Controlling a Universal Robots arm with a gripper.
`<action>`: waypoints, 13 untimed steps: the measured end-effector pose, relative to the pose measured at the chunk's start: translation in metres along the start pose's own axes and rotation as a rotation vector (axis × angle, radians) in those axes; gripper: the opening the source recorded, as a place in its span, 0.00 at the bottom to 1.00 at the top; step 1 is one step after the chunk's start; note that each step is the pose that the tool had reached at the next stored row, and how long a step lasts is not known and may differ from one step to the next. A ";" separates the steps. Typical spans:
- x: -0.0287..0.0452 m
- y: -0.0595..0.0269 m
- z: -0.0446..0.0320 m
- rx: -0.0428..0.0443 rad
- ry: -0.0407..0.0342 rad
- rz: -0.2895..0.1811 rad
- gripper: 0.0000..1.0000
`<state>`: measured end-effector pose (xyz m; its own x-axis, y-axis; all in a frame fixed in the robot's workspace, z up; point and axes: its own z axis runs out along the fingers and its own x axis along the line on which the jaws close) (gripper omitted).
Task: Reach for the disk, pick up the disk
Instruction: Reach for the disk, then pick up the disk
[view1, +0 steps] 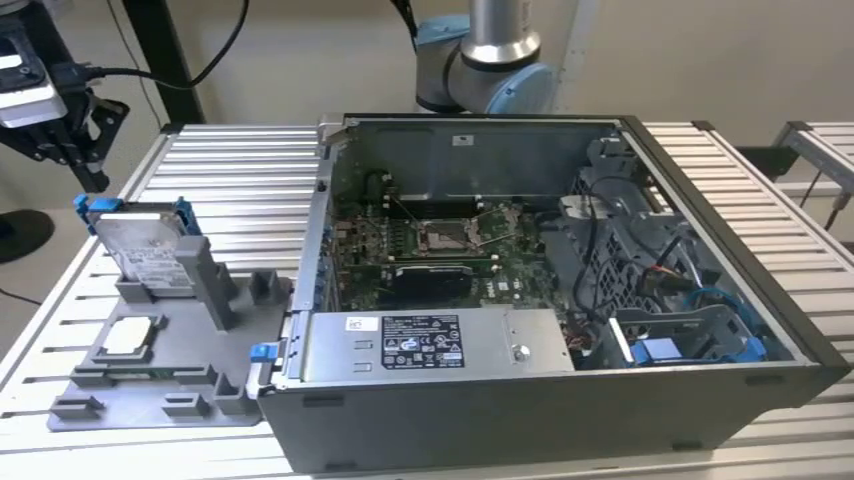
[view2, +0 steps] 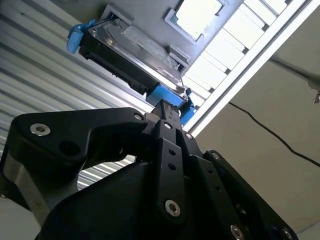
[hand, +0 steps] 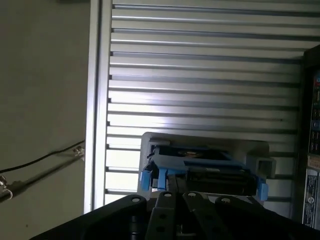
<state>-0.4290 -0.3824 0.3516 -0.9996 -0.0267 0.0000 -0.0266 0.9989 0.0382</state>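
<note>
The disk (view1: 144, 250) is a silver hard drive with a white label and blue rails. It stands on edge in a grey holder (view1: 200, 300) at the exterior view's left. My black gripper (view1: 91, 175) hangs just above and behind the disk's upper blue corner, apart from it, with its fingers together and nothing between them. In both wrist views the fingertips point toward the disk (view2: 135, 55) (hand: 210, 167), and the gripper (view2: 167, 106) (hand: 175, 182) ends close to one blue rail.
An open grey computer case (view1: 747, 300) fills the middle and the exterior view's right, its wall close beside the holder. A small square silver chip (view1: 127, 335) lies on the holder's base. Everything rests on a ribbed metal table (view1: 240, 170).
</note>
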 end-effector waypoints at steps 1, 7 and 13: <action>0.0000 0.0000 0.0000 0.0000 -0.0001 0.000 0.00; 0.0001 -0.0001 0.0000 0.0000 0.0000 -0.001 0.00; 0.0001 -0.0001 0.0000 0.0000 0.0025 -0.065 0.00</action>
<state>-0.4291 -0.3825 0.3516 -0.9958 -0.0920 0.0000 -0.0920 0.9950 0.0381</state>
